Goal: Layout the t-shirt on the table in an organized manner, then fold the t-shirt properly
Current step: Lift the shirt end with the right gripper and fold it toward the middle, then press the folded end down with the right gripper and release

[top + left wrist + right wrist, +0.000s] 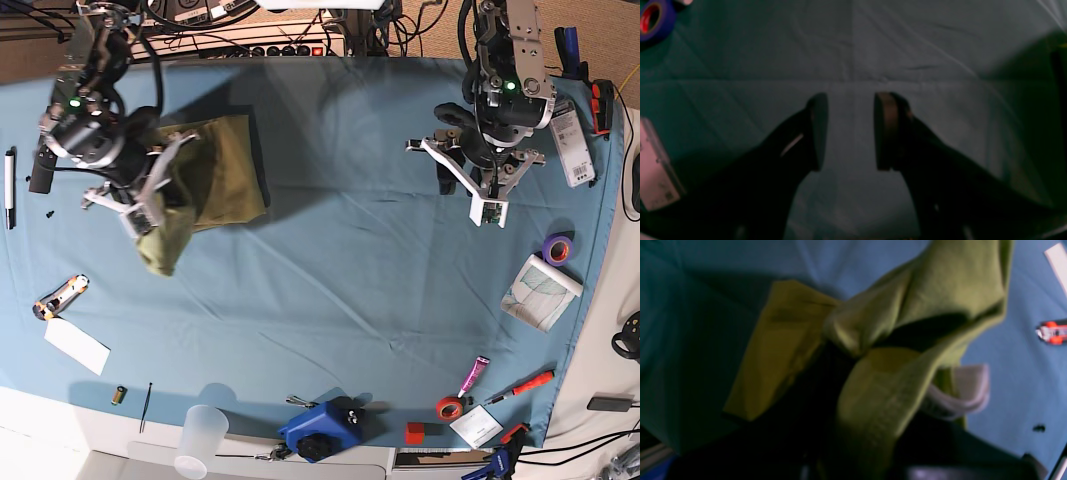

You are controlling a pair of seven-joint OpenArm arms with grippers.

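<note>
The t-shirt (205, 180) sits at about ten o'clock on the table (350, 150) in the base view, bunched rather than spread, with one end drooping toward seven o'clock. The right gripper (150, 205) is clamped on that cloth: its wrist view shows olive folds (907, 306) wrapped right over the jaws, so the fingertips themselves are hidden, and the blur makes it hard to say which part of the shirt is caught, possibly a hem or sleeve. A pale band (960, 393) peeks out beneath the fabric at four o'clock.

The left gripper (850, 131) hangs over bare table at about two o'clock, its jaws apart with nothing between them; the pads (885, 130) are dim. A roll of purple tape (653, 20) is cut off at the frame's eleven o'clock corner, and a pale box (655, 166) is clipped at eight o'clock. A utility knife (1052, 331) lies at three o'clock in the right wrist view.
</note>
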